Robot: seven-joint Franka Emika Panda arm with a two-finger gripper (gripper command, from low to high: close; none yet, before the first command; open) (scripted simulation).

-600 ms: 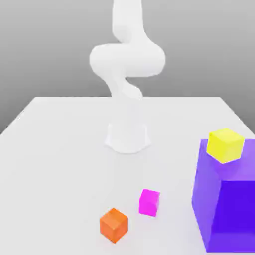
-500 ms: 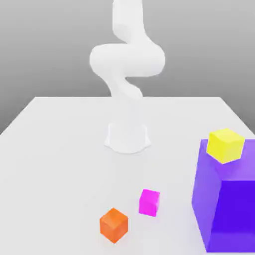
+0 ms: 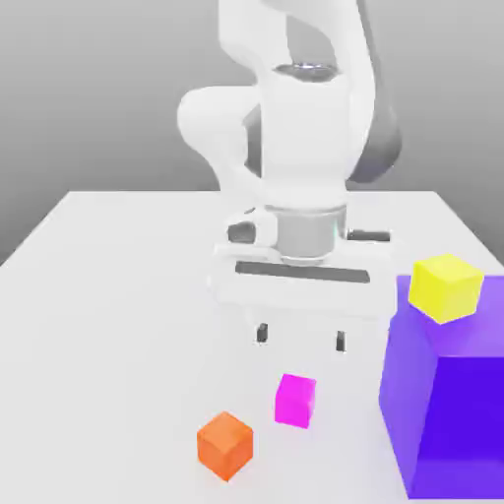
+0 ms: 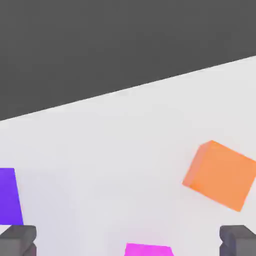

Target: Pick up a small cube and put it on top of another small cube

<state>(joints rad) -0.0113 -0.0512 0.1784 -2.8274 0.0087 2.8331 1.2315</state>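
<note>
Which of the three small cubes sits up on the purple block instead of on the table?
The yellow cube; the orange and magenta cubes both rest on the white table.

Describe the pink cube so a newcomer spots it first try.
Find the tall purple block at the exterior view's right, with a yellow cube on top. From its base, look toward the exterior view's left: two small cubes sit on the white table. Yours is the magenta-pink one, nearer the block and slightly smaller than the orange cube.
</note>
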